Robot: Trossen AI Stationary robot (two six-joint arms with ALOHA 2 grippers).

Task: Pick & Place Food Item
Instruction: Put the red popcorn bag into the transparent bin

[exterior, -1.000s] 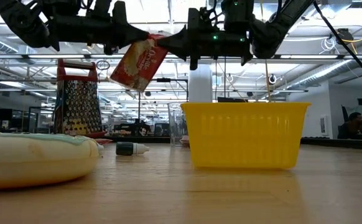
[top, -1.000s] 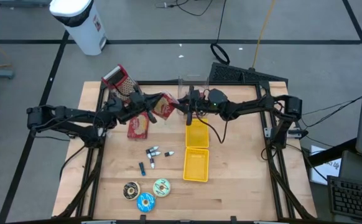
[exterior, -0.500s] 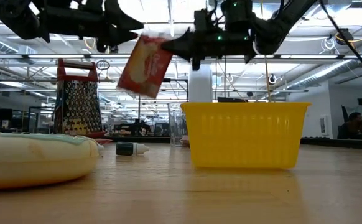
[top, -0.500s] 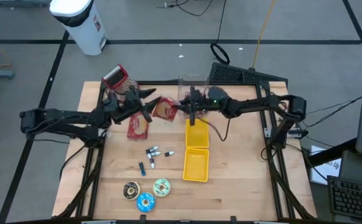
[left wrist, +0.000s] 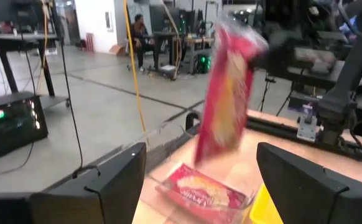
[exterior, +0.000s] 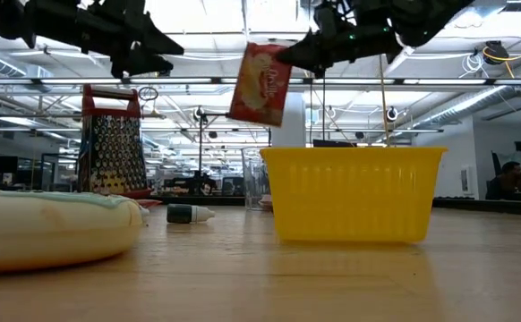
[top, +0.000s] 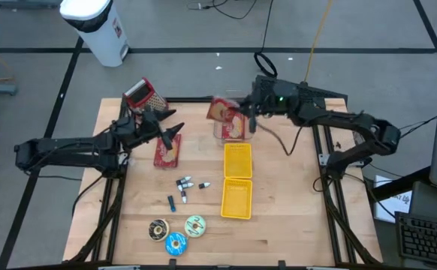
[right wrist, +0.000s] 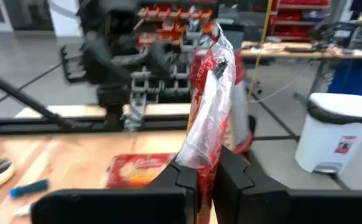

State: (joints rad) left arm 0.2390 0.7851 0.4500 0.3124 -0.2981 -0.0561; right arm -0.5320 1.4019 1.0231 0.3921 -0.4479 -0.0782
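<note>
A red snack packet (top: 220, 111) hangs in the air near the table's far edge, with my right gripper (top: 242, 118) shut on it; it shows in the low view as the packet (exterior: 260, 82) and in the left wrist view as the packet (left wrist: 227, 93). Under it stands a clear container (top: 232, 130) holding another red packet (left wrist: 199, 190). My left gripper (top: 175, 126) stands open to the left of the packet, apart from it, with nothing between its fingers. A third red packet (top: 166, 152) lies flat on the table below the left gripper. My right gripper pinches the packet's crimped end (right wrist: 204, 163) between its two fingers. The fingers lie about level and come from the table's right. The packet hangs clear of the table, nearly upright, its upper corner (exterior: 283, 54) at the fingers and its body below them.
A yellow basket (top: 237, 180) lies in the table's middle, just near of the clear container. A metal grater (top: 140, 96) stands at the far left. Small tubes (top: 185, 184) and round discs (top: 175, 234) lie toward the near edge.
My left gripper has opened, let go of the packet and drawn back toward the table's left. My right gripper has carried the packet up and toward the far right, over the clear container; the packet has swung from slanting to nearly upright.
</note>
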